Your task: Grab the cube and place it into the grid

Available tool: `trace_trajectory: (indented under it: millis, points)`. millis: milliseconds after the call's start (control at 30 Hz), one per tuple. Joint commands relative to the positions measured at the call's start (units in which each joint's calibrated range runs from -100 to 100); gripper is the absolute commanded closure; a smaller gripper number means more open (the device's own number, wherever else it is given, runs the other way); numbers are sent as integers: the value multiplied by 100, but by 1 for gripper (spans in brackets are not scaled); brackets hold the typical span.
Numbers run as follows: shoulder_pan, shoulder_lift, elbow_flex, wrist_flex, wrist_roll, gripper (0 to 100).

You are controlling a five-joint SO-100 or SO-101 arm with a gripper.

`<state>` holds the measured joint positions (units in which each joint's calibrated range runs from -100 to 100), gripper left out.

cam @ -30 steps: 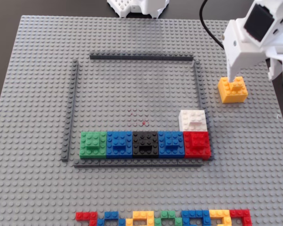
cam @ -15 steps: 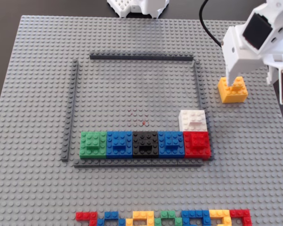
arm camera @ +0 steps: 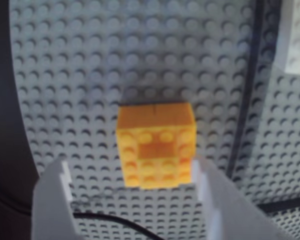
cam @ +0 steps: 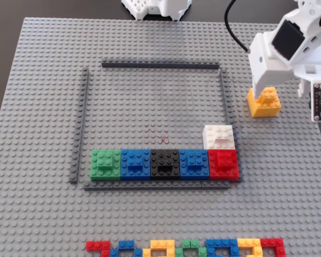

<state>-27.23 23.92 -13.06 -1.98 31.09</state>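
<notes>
No readable writing or brand marks showed on any part.

The cube (cam: pixel 264 104) sat at the right of the fixed view, on the grey studded baseplate (cam: pixel 43 80), just outside the right strip of the grid (cam: pixel 160 65). It was square, with no long axis; its sides ran roughly parallel to the grid strips, and its raised brick faced up.

The gripper (arm camera: pixel 132 187) was spread open, grasping nothing. In the wrist view one white finger (arm camera: pixel 55 200) stood clear to the left of the cube (arm camera: pixel 156 145), the other close against its lower right corner; contact could not be told.

Inside the grid, a white block (cam: pixel 219 136) sat on the right above a bottom row of green, blue, black, blue and red blocks (cam: pixel 164 164). The rest of the interior was bare baseplate.
</notes>
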Motion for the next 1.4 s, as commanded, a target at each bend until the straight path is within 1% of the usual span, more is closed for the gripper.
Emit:
trace_trajectory:
  millis: [0,800,1367]
  points:
    - [-43,-216,-12,2,-68,70]
    - [-109,-234,-638,242,-68,70]
    - [-183,-113,-529,105,-142,70]
